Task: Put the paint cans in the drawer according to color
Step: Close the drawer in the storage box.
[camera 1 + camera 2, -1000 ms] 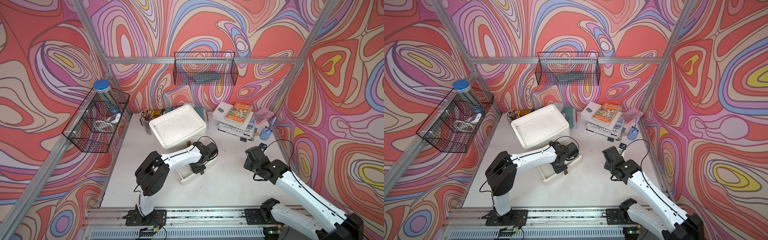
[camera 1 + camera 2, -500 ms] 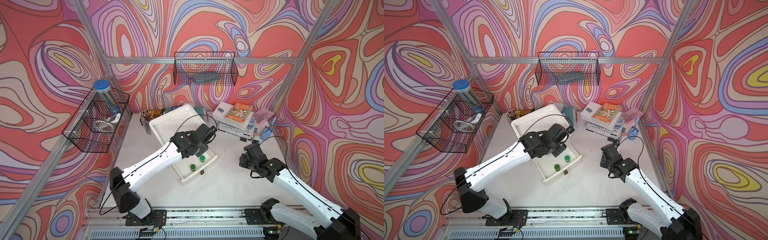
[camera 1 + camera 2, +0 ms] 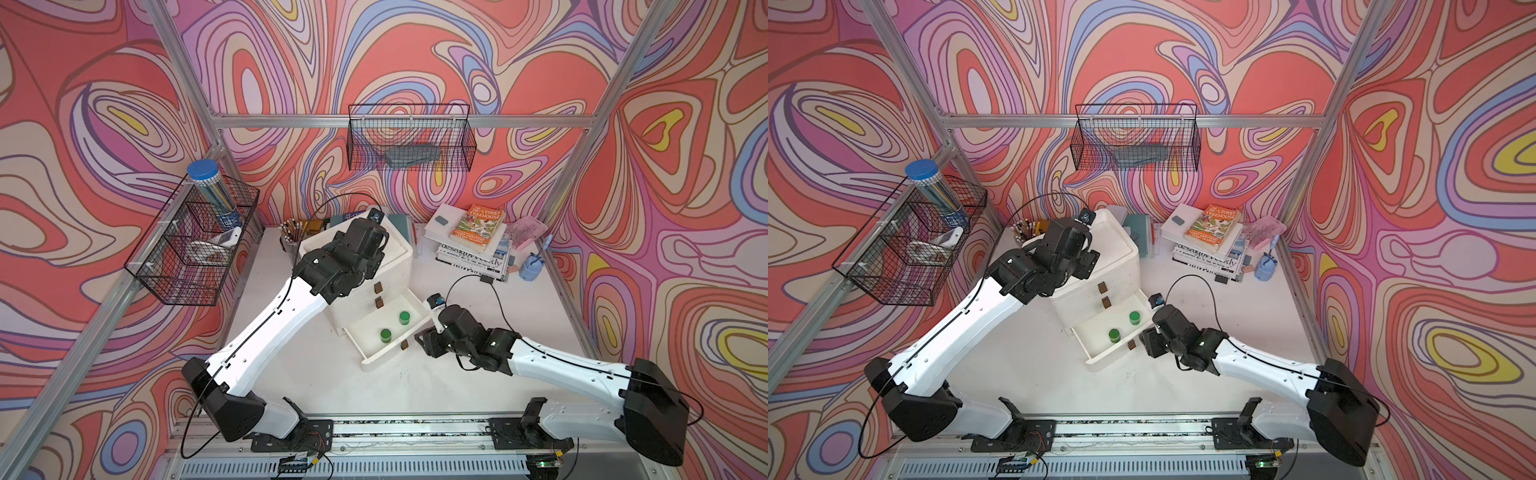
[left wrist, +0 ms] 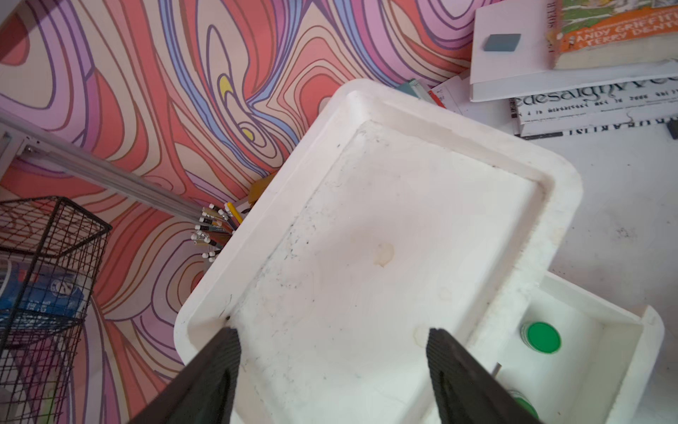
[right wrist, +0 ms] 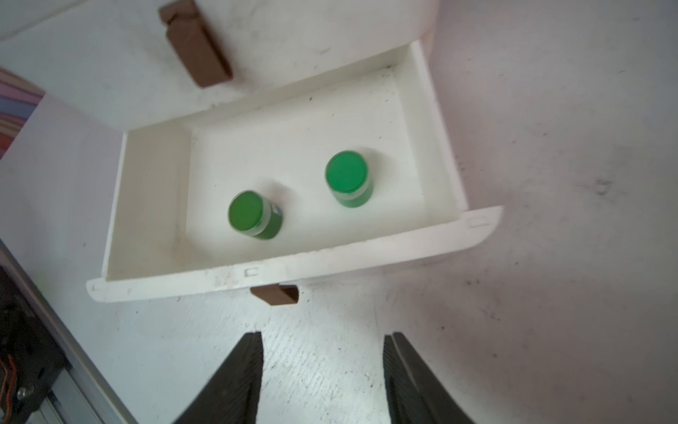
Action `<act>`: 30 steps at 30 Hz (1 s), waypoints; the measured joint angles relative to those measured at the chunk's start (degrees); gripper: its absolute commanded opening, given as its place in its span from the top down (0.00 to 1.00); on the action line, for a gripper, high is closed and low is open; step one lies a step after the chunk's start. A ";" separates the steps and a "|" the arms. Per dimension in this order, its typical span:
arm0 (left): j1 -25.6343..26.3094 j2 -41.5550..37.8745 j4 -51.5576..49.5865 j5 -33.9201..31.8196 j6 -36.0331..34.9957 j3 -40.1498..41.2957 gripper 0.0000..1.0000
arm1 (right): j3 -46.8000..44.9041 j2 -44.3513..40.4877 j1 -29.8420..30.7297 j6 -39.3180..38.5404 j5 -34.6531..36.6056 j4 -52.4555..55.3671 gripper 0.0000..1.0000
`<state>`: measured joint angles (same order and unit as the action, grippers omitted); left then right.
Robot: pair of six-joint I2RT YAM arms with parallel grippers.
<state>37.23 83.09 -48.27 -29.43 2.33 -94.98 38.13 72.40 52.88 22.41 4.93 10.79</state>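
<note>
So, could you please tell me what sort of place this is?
Probably a robot test cell dressed as a study desk: a metal frame with printed walls, rail-mounted arms, plus books and pencils.

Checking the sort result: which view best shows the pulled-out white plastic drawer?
The right wrist view: the whole pulled-out white plastic drawer is seen close up, with two squat green-lidded paint jars upright inside. Both top views show the drawer whole but small. The left wrist view catches only one end.
</note>
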 measured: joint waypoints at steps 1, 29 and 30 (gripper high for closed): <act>-1.29 0.00 -0.15 1.49 1.25 0.17 0.21 | -1.40 1.03 1.70 -0.74 0.76 -2.34 0.44; -7.65 -2.78 8.13 17.18 14.64 15.17 0.30 | 1.97 27.89 7.21 -7.17 11.85 -38.07 0.43; -7.65 -2.78 8.44 17.29 14.62 15.30 0.30 | 3.06 29.00 7.21 -7.48 12.13 -39.19 0.43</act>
<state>29.58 80.31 -39.83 -12.14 16.95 -79.68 41.19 101.41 60.10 14.94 17.06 -28.40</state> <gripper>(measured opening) 0.702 0.571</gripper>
